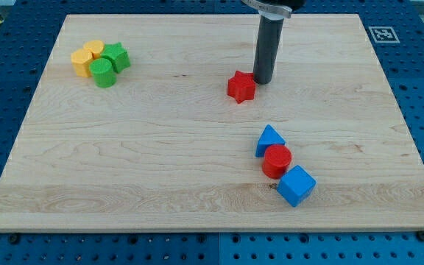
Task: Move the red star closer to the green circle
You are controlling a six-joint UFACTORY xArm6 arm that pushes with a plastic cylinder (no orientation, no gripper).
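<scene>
The red star (241, 87) lies a little above the board's middle. My tip (261, 80) stands just to the star's right, touching or almost touching its right edge. The green circle (103, 73) sits far off at the view's upper left, in a tight cluster with a green star (116, 57), a yellow circle (94, 51) and a yellow block (82, 62). The red star is well apart from that cluster.
A blue triangle (269, 140), a red circle (277, 161) and a blue cube (296, 185) lie in a touching diagonal row at the lower right. The wooden board (160, 169) ends in blue perforated table all round. A marker tag (383, 34) is at the top right.
</scene>
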